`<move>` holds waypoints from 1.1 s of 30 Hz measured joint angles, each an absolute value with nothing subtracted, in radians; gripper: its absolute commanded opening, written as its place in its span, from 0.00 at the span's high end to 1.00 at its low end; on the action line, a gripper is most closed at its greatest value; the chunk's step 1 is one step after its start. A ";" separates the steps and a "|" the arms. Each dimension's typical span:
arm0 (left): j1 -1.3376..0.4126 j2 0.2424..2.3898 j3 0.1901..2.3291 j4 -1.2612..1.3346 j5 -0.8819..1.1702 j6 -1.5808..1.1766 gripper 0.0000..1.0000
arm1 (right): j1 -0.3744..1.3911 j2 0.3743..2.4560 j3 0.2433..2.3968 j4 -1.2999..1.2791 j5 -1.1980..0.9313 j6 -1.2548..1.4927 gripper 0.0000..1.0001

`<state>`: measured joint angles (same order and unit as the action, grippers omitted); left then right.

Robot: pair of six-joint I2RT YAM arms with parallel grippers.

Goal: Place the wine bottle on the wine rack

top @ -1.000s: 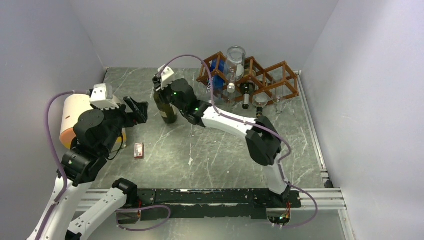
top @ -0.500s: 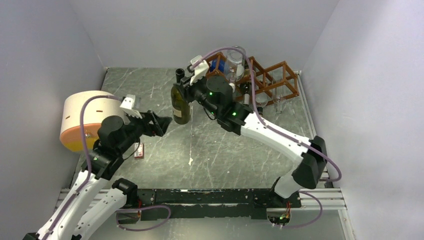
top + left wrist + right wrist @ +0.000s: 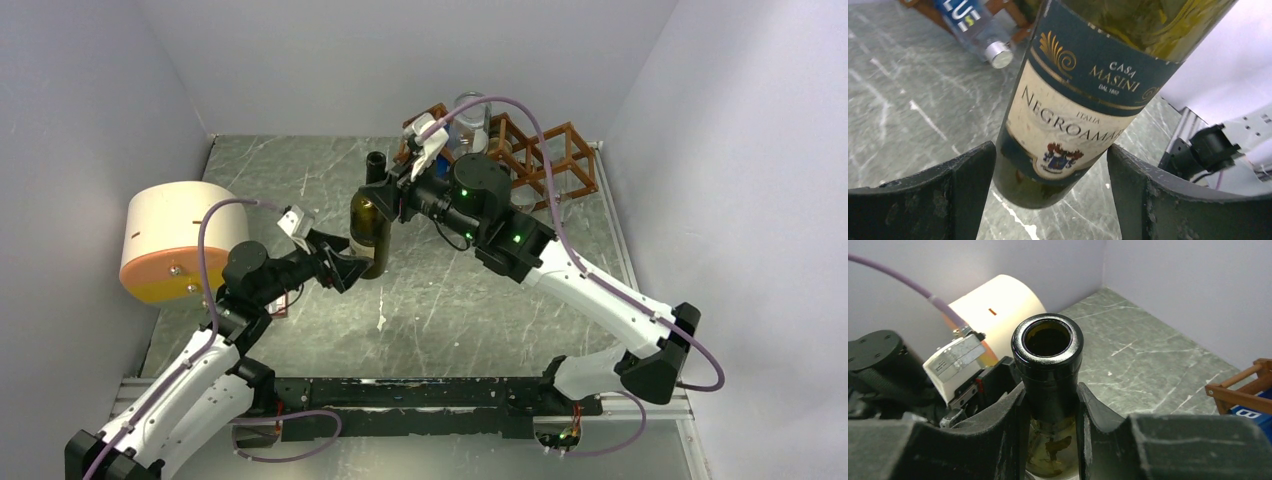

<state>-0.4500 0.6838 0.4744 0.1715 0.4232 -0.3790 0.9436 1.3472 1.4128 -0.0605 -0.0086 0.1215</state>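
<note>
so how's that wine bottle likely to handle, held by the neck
Glass, so likely stiff, slick and breakable. The bottle looks uncorked and see-through in the right wrist view, so probably lightish. Held by the neck in the right gripper, it may swing; its lip should stop slipping.

Plain pale lilac walls [image 3: 300, 60] boxing in a grey marble-look tabletop [image 3: 440, 310] with white veins, all pretty evenly lit.
</note>
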 measured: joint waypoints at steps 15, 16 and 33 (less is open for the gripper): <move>-0.450 0.772 0.411 0.487 0.778 -0.381 0.11 | 0.941 1.314 1.438 -0.186 -0.266 0.092 1.00; -0.450 0.789 0.408 0.520 0.805 -0.386 0.10 | 0.941 1.310 1.438 -0.193 -0.281 0.091 1.00; -0.517 1.028 0.361 1.109 1.044 -0.560 0.63 | 0.942 1.184 1.344 -0.095 -0.442 0.109 1.00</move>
<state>-0.5171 1.0283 0.3614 1.1088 1.0439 -0.5598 0.9421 1.1839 1.3441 -0.0952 -0.4423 0.1085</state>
